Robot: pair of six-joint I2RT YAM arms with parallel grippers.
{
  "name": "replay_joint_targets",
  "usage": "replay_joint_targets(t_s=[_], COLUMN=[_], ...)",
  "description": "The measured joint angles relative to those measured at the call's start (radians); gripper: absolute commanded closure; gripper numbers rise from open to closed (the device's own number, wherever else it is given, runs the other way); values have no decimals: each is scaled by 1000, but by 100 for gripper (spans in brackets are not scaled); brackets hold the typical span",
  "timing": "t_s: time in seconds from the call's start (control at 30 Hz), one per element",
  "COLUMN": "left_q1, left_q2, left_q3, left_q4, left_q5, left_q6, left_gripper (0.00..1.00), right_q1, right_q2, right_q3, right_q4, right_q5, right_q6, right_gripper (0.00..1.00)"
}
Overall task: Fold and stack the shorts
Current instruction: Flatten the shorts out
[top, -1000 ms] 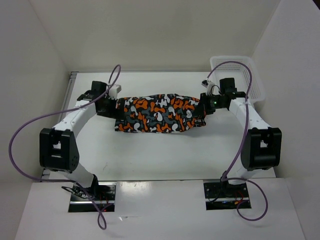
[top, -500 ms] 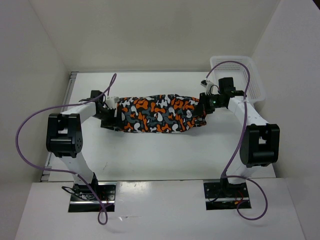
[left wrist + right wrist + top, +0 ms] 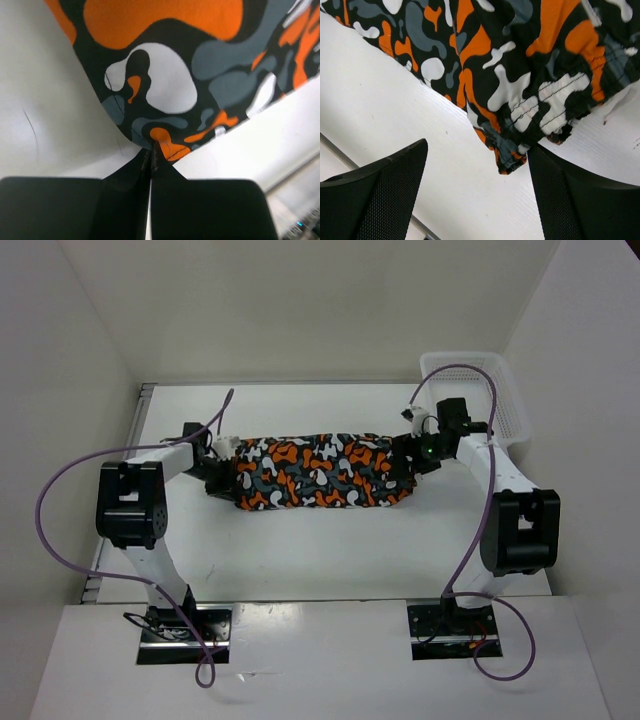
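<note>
Folded shorts (image 3: 318, 472) lie as a band across the bench (image 3: 330, 560), nearer the far edge, ends toward left and right edges. Your left claw (image 3: 151, 155) is pinched tight on the left corner, likely anchoring the fold. Your right claw (image 3: 477, 150) stands wide, straddling the gathered hem without gripping

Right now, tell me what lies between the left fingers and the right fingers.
The shorts, drawn into a long band, fill that stretch; the top external view shows it.
</note>
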Motion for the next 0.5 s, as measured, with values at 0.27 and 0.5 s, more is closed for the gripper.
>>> replay_joint_targets(t_s=[0.27,0.5], left_q1=[41,41], left_q2=[-158,-175], left_q3=[-13,-12], left_q4=[-173,-220], left_q5=[48,56], left_q6=[1,1], left_gripper=[100,100], right_q1=[6,6], right_q2=[1,109], right_q3=[-111,-80], right_q4=[-10,-9], right_q5=[149,150], right_q6=[9,31], right_gripper=[18,27])
